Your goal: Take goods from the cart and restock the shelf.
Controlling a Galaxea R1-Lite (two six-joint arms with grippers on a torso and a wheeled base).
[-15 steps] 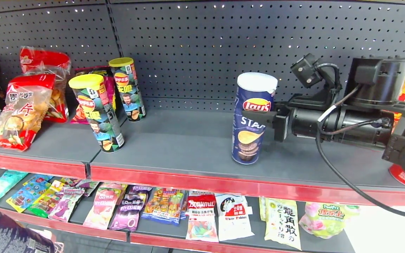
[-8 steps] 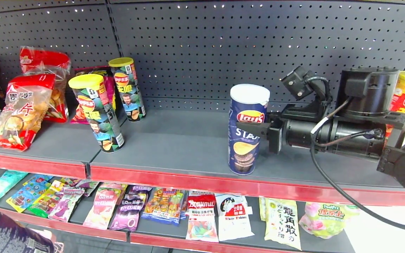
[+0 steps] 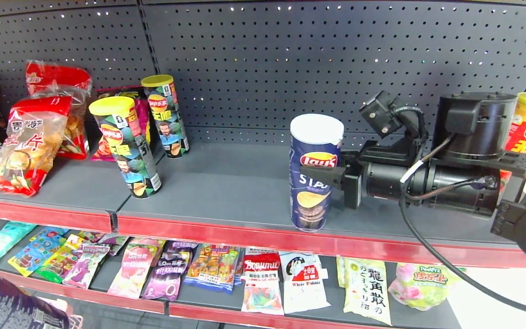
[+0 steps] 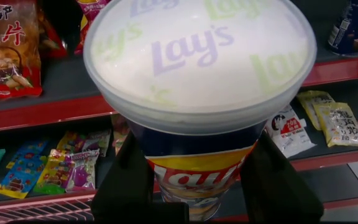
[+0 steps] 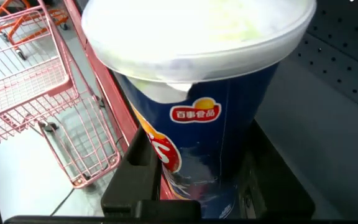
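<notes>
The chip can is dark blue with a white lid. The second can, also blue, shows a yellow band and pale-lettered white lid. The shelf is grey, red-edged.

Your navy chip can, white lid up, stands upright at the upper shelf's front edge, pinched in the right gripper. A second can like it sits gripped in the left gripper. The pink wire cart stands on the floor.
</notes>
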